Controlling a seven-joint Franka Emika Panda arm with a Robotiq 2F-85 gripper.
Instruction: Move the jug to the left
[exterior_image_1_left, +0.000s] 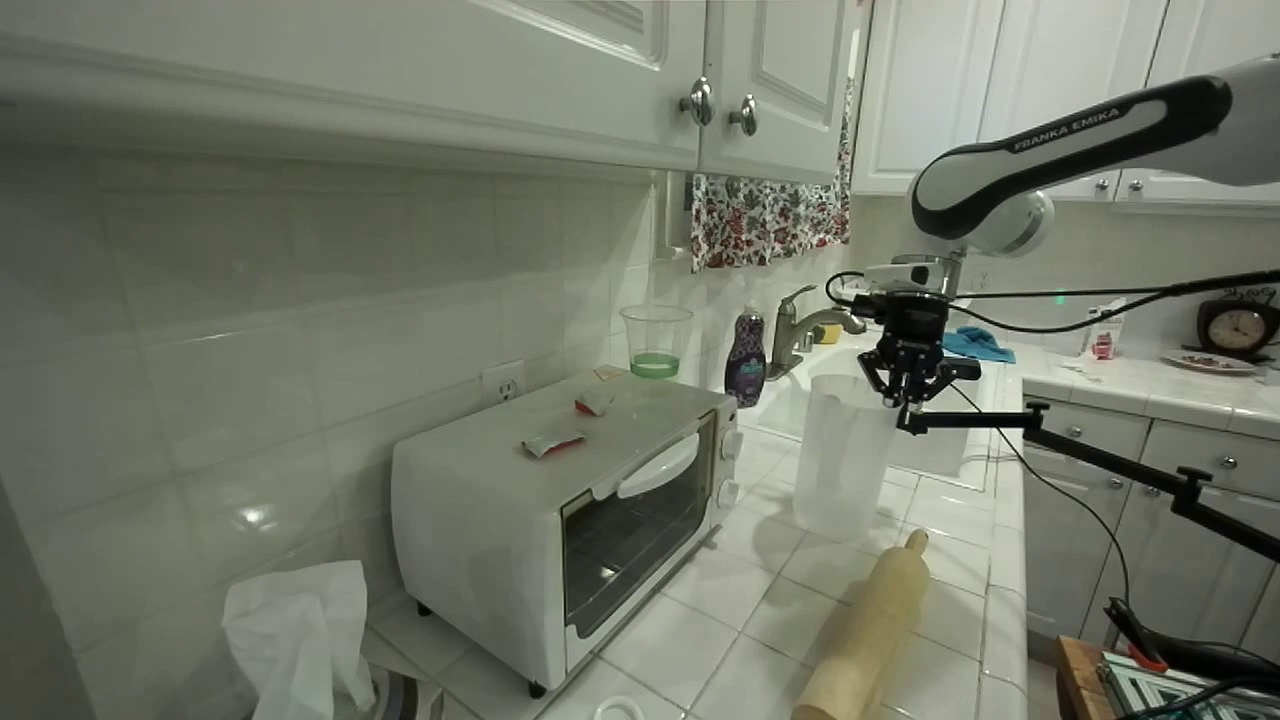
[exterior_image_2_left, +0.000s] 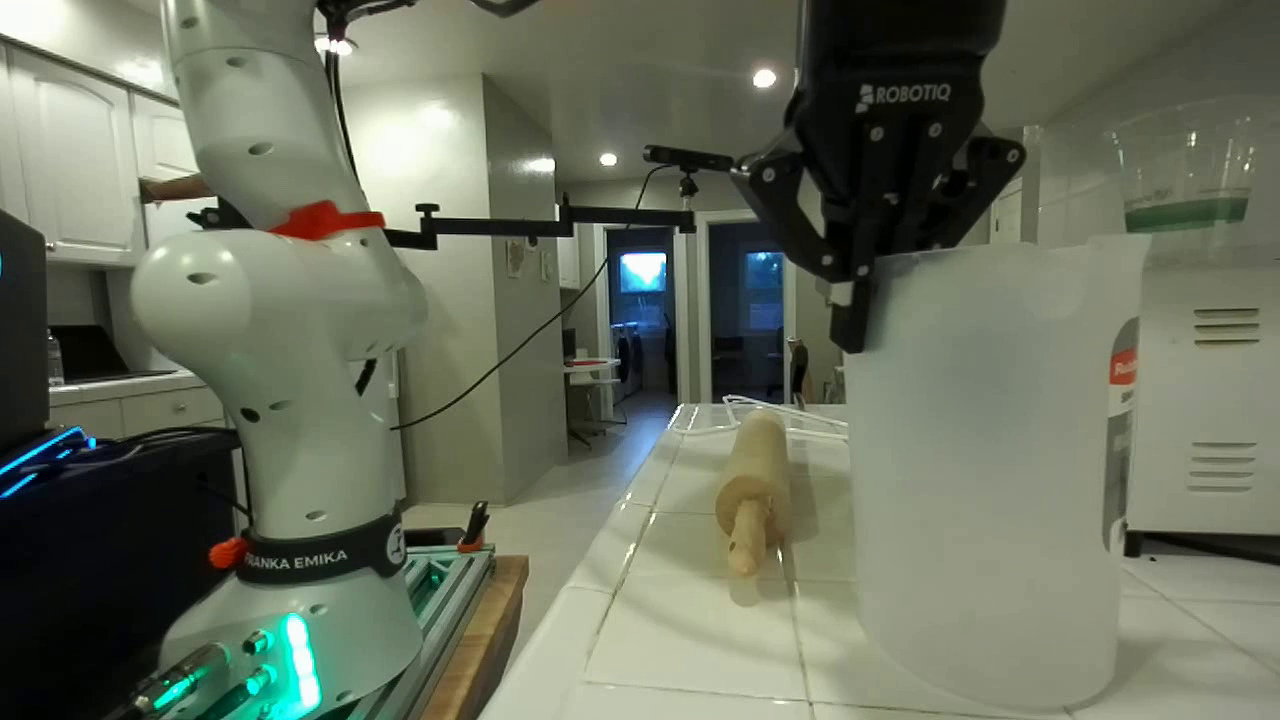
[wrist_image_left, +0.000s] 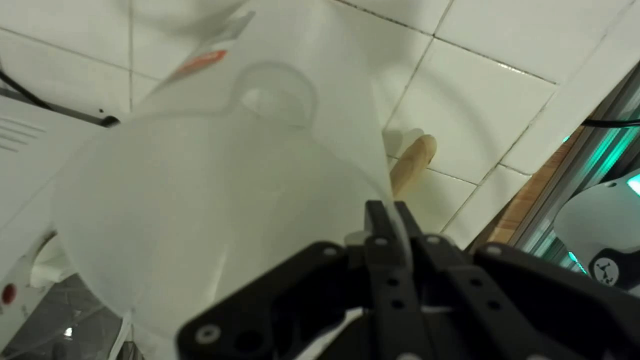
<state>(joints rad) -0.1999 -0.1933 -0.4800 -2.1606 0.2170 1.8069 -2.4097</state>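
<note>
The jug, a tall translucent whitish plastic container with a red-and-grey label, stands upright on the tiled counter in both exterior views. The wrist view looks down into the jug. My gripper is at the jug's top rim in both exterior views. In the wrist view my gripper has its fingertips close together with the jug's thin wall between them, one finger inside and one outside. The jug's base seems to rest on the tiles.
A wooden rolling pin lies close to the jug. A white toaster oven stands beside it, with wrappers on top. A clear cup with a green base, a dark soap bottle and the sink are behind.
</note>
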